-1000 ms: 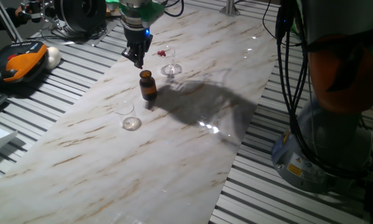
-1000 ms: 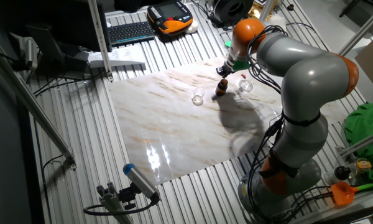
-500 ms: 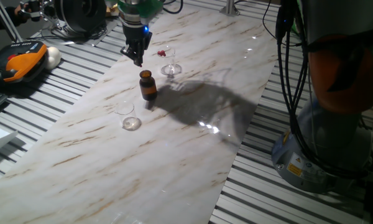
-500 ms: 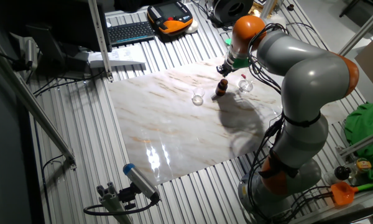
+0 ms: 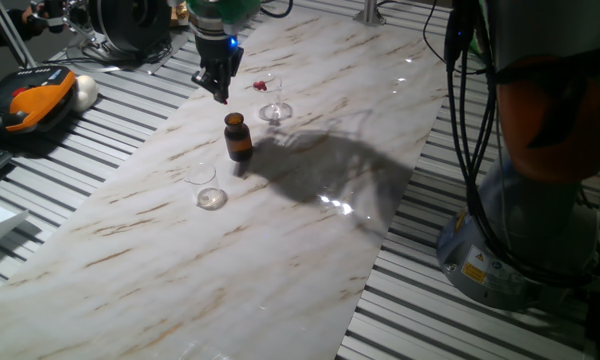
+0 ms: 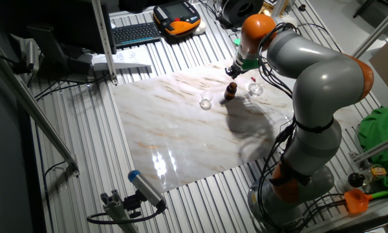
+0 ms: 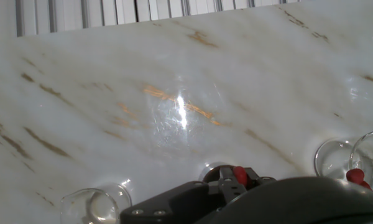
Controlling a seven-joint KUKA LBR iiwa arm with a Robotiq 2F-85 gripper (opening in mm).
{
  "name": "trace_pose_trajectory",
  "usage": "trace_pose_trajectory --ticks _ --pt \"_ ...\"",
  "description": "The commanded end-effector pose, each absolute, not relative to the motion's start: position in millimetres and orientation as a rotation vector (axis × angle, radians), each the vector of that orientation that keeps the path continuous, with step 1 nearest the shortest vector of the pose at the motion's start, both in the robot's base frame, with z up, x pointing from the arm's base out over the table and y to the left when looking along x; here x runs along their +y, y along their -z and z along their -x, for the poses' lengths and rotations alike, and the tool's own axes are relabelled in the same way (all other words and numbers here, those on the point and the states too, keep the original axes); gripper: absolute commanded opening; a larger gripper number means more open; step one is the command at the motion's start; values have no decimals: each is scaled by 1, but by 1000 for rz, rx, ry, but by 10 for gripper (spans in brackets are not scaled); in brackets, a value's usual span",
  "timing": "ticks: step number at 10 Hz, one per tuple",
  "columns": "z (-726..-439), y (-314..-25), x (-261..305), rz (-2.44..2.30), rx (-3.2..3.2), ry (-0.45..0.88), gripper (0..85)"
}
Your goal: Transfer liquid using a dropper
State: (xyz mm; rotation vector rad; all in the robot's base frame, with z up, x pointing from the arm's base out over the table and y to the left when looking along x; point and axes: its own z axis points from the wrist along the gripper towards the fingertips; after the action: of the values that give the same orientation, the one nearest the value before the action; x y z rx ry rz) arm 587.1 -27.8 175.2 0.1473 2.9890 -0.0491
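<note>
A small amber bottle (image 5: pixel 238 137) with a dark neck is seen upright on the marble table (image 5: pixel 310 210), between an empty clear glass (image 5: pixel 209 190) and a second glass (image 5: pixel 273 100) holding something red. The gripper (image 5: pixel 219 92) is held above and behind the bottle; its fingers hold the dropper.

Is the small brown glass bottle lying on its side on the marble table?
No, the small brown glass bottle stands upright on the marble table, between the two clear glasses.
</note>
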Motion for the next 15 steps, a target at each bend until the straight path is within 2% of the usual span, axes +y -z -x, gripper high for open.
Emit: trace_pose_trajectory --ticks 1,15 --pt "-587 -178 -27 -153 2989 50 170" --pt "-596 -208 -9 -208 3014 110 170"
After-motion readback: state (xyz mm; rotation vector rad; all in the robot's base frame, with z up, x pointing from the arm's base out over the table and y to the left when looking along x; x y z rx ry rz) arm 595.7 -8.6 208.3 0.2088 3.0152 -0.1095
